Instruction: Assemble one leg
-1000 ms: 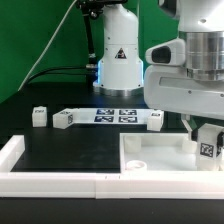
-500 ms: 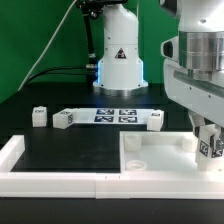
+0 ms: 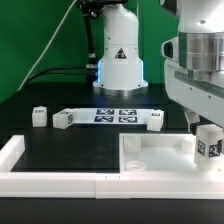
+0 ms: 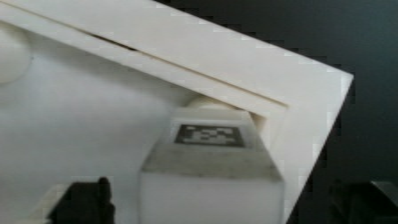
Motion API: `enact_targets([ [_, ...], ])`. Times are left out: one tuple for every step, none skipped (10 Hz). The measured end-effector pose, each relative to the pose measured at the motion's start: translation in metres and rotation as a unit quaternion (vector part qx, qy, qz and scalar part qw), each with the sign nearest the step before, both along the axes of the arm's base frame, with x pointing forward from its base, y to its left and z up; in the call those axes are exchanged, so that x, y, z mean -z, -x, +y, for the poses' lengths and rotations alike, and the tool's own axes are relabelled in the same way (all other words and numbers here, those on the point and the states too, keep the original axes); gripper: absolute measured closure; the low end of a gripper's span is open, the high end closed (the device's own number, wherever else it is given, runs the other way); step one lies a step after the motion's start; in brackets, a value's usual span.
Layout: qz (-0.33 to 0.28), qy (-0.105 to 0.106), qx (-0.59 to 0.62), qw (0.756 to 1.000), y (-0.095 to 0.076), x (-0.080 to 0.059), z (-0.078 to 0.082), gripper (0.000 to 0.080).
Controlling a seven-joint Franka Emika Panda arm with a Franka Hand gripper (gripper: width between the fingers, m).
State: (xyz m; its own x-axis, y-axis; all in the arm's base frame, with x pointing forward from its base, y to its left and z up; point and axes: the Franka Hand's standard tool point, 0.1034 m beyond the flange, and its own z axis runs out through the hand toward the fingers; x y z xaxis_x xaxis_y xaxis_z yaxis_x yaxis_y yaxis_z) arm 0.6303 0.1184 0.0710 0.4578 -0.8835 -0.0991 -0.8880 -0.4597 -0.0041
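Observation:
My gripper (image 3: pixel 205 133) is open around a leg (image 3: pixel 209 144), a small white block with a black-and-white marker. The leg is upright at the near right corner of the large white square panel (image 3: pixel 150 158). In the wrist view the leg (image 4: pixel 210 165) stands between my dark fingers (image 4: pixel 80 203), its end at the panel's corner (image 4: pixel 214 70). I cannot tell whether it touches the panel. Three more legs stand on the black table: two on the exterior view's left (image 3: pixel 39 116) (image 3: pixel 64 120) and one by the marker board's right end (image 3: pixel 156 120).
The marker board (image 3: pixel 112 115) lies at the back middle, in front of the robot base (image 3: pixel 118 60). A low white wall (image 3: pixel 50 183) runs along the table's front and left side.
The arm is still at the exterior view's right, its gripper open around the leg. The leg now shows more fully at the panel's right corner.

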Motion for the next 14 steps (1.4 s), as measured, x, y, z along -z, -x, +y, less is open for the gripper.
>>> enact_targets([
  [-0.006, -0.003, -0.09, 0.996, 0.0011, 0.0003, 0.0019, 0.0157],
  [-0.012, -0.004, -0.149, 0.989, 0.0012, 0.0004, 0.003, 0.0157],
  [-0.019, -0.007, -0.232, 0.972, 0.0013, 0.0005, 0.0034, 0.0151],
  [-0.023, -0.01, -0.288, 0.957, 0.0013, 0.001, 0.0024, 0.0151],
  [-0.028, -0.012, -0.343, 0.939, 0.0015, 0.0017, 0.0018, 0.0151],
  [-0.033, -0.015, -0.411, 0.911, 0.0018, 0.0025, 0.0016, 0.0151],
  [-0.039, -0.016, -0.459, 0.887, 0.0013, 0.0025, 0.0018, 0.0151],
  [-0.041, -0.017, -0.494, 0.868, 0.0013, 0.0025, 0.0018, 0.0151],
  [-0.046, -0.017, -0.577, 0.815, 0.0012, 0.0025, 0.0002, 0.0151],
  [-0.048, -0.018, -0.608, 0.792, 0.001, 0.0026, -0.001, 0.0151],
  [-0.048, -0.018, -0.602, 0.797, 0.001, 0.0026, -0.001, 0.0151],
  [-0.048, -0.018, -0.602, 0.797, 0.001, 0.0026, -0.0012, 0.0286],
  [-0.048, -0.018, -0.602, 0.797, 0.0009, 0.0026, -0.0014, 0.0286],
  [-0.048, -0.018, -0.602, 0.797, 0.0009, 0.0026, -0.0015, 0.0424],
])
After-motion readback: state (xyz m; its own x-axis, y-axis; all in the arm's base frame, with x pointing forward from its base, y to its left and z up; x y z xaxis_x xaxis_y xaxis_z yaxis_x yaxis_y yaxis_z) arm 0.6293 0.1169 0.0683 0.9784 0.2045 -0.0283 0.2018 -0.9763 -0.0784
